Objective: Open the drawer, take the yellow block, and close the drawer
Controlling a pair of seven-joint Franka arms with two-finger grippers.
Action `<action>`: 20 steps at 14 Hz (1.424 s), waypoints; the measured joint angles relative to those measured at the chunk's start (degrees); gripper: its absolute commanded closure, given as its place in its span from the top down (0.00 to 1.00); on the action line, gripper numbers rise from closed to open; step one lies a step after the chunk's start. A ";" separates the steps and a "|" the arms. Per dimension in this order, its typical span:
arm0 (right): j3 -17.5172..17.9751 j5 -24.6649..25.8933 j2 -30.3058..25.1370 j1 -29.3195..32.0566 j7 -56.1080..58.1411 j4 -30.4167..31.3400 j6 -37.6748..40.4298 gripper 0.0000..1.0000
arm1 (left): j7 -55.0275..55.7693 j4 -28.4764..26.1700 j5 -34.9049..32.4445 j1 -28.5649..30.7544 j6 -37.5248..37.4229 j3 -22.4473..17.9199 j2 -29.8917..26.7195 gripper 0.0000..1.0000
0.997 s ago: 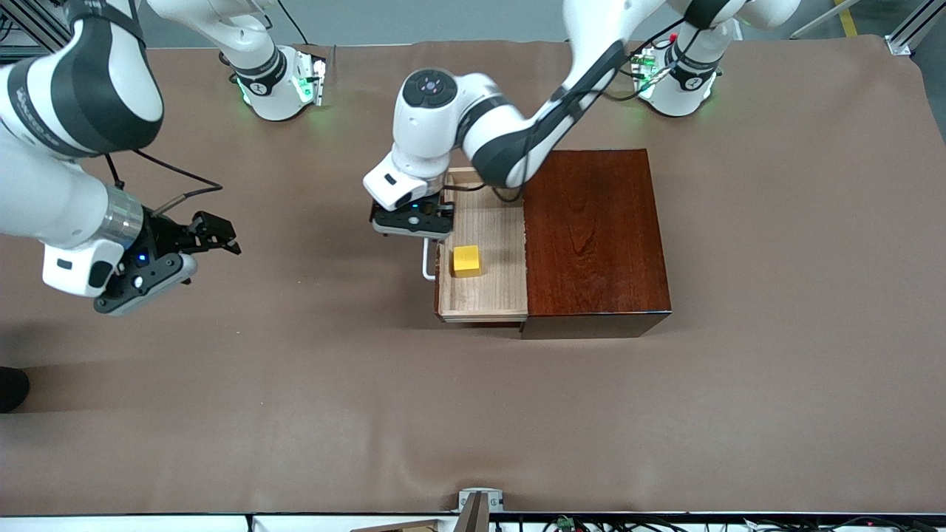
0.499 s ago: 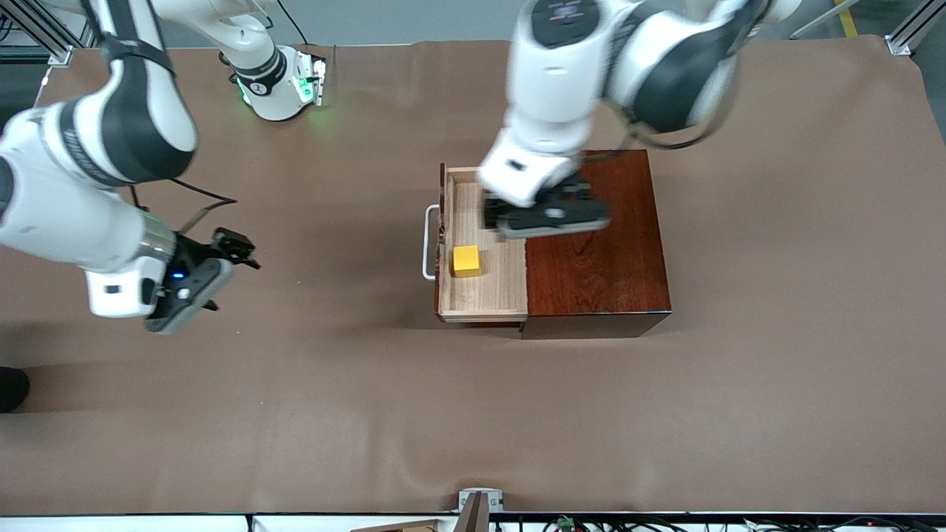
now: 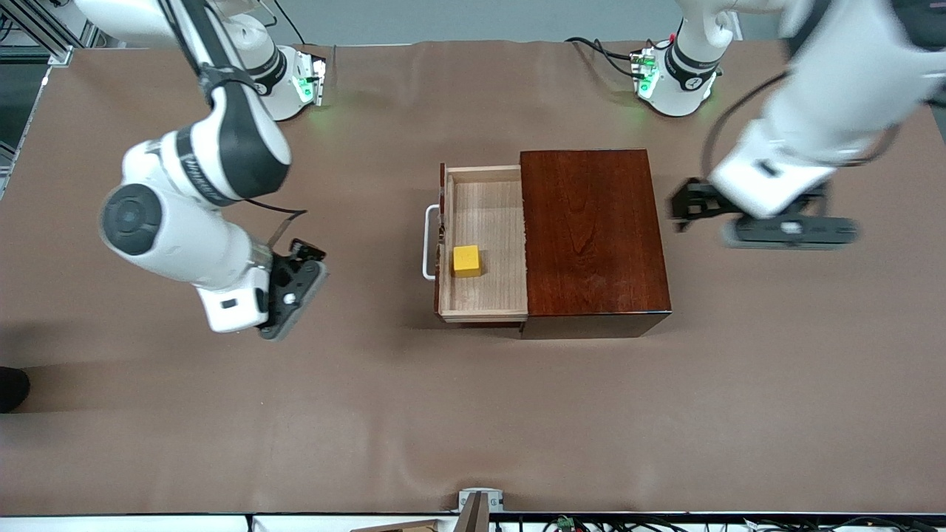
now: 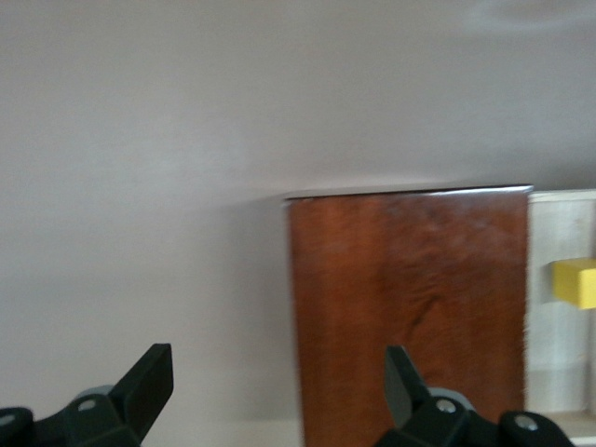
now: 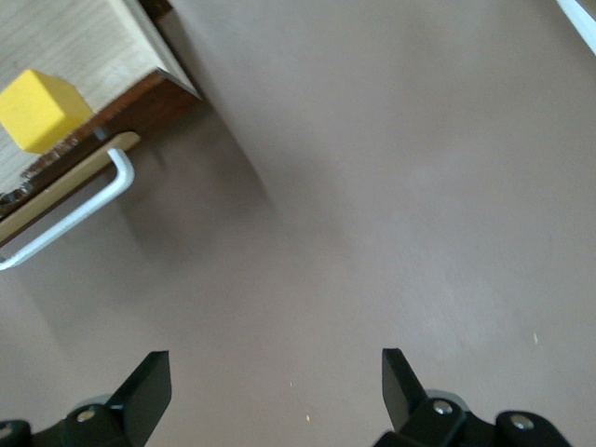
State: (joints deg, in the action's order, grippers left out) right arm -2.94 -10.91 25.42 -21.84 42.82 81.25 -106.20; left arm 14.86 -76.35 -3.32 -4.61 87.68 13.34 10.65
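The drawer (image 3: 488,214) stands pulled out of the dark mahogany box (image 3: 591,233), with its white bar handle (image 3: 427,244) toward the right arm's end. The yellow block (image 3: 466,261) sits in the tray close to the drawer front. My left gripper (image 3: 686,204) is open and empty over the table beside the box, at the left arm's end. Its wrist view shows the box top (image 4: 410,307) and the block (image 4: 577,282) past my open left gripper (image 4: 277,377). My right gripper (image 3: 304,257) is open and empty over the table in front of the drawer. Its wrist view shows the block (image 5: 37,110) and the handle (image 5: 74,209).
Brown cloth (image 3: 473,414) covers the table. The arm bases (image 3: 281,81) stand along the edge farthest from the front camera.
My left gripper left the drawer handle and swung over the box to the left arm's end. My right arm moved toward the drawer. The drawer stays open, the block unmoved.
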 measured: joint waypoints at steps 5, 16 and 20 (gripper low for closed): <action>-0.02 0.15 1.96 -6.30 3.54 -0.93 -2.08 1.00 | -5.10 -9.67 1.00 6.08 -0.24 0.07 -9.11 1.00; -0.06 6.64 5.18 -21.77 0.24 -1.05 -8.54 1.00 | -13.69 -12.08 1.01 10.22 2.36 -0.19 -9.90 1.00; -0.06 6.64 8.64 -23.22 -3.83 -1.08 -11.53 1.00 | -13.41 -12.26 1.01 10.29 2.84 -0.21 -9.39 1.00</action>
State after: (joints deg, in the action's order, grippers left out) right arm -3.00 -4.28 34.06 -45.06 38.99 80.17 -117.73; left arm 1.44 -88.61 -2.31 5.67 90.51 13.13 1.26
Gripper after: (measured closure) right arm 0.000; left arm 0.000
